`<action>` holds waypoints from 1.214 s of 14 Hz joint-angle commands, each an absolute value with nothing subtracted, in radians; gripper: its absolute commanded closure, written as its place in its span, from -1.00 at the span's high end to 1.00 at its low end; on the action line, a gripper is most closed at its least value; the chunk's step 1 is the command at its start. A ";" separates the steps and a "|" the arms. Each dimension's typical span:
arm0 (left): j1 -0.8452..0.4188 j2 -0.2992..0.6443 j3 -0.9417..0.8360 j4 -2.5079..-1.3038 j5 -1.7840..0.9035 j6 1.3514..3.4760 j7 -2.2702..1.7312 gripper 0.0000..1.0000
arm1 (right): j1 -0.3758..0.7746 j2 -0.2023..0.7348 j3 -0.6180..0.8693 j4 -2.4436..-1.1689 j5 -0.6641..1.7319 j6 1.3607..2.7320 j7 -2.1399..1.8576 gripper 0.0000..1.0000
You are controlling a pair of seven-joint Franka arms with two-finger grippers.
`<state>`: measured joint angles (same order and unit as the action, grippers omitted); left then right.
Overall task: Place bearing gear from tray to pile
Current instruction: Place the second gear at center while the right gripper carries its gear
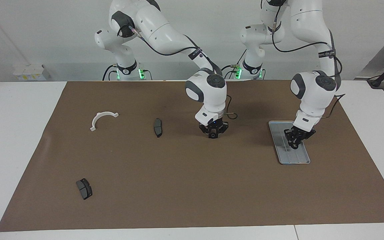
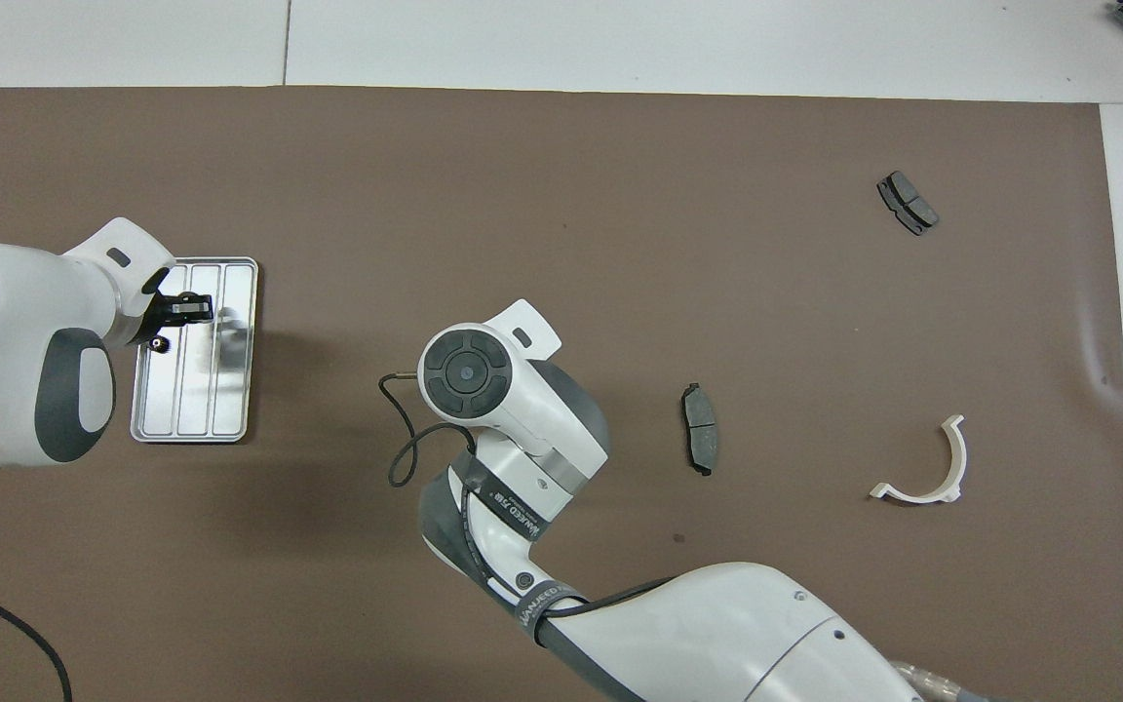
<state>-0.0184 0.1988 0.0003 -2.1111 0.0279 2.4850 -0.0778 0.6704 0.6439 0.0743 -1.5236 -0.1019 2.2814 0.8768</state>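
Note:
The silver tray (image 1: 290,160) (image 2: 230,390) lies toward the left arm's end of the brown mat. My left gripper (image 1: 293,145) (image 2: 186,308) hangs just above it, fingertips together on a small dark bearing gear. A second small black gear (image 2: 162,343) lies on the tray beside it, seen only from overhead. At the middle of the mat my right gripper (image 1: 214,133) is down at the surface, shut around a black bearing gear (image 1: 214,135). From overhead its wrist hides both. The pile is out of view.
A white half-ring bracket (image 1: 102,119) and a dark brake pad (image 1: 157,127) lie toward the right arm's end. Another brake pad (image 1: 84,188) sits farther from the robots. A black cable (image 2: 396,458) loops by the right wrist.

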 commanded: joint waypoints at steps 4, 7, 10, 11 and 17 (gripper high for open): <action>-0.227 0.213 0.009 -2.088 0.035 2.471 -0.424 -0.80 | 0.583 0.485 0.072 -1.651 -0.121 2.244 0.833 -1.00; -0.380 0.213 0.009 -2.085 0.035 2.480 -0.621 -0.75 | 0.477 0.266 0.075 -1.947 -0.106 2.328 0.734 -1.00; -0.501 0.221 0.006 -2.089 0.035 2.480 -0.699 -0.62 | 0.390 0.172 0.074 -2.081 -0.106 2.362 0.642 -1.00; -0.532 0.222 0.006 -2.091 0.034 2.480 -0.730 -0.61 | 0.349 0.148 0.075 -2.112 -0.106 2.362 0.585 -1.00; -0.666 0.222 0.006 -2.105 0.034 2.465 -0.790 0.17 | 0.099 0.107 0.075 -2.247 -0.103 2.422 0.217 -1.00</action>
<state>-0.6338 0.2226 -0.0115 -2.1049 0.0279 2.4826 -0.7711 0.1733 0.1485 0.0581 -2.1837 -0.1026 2.3935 0.3156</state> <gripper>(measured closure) 0.612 0.656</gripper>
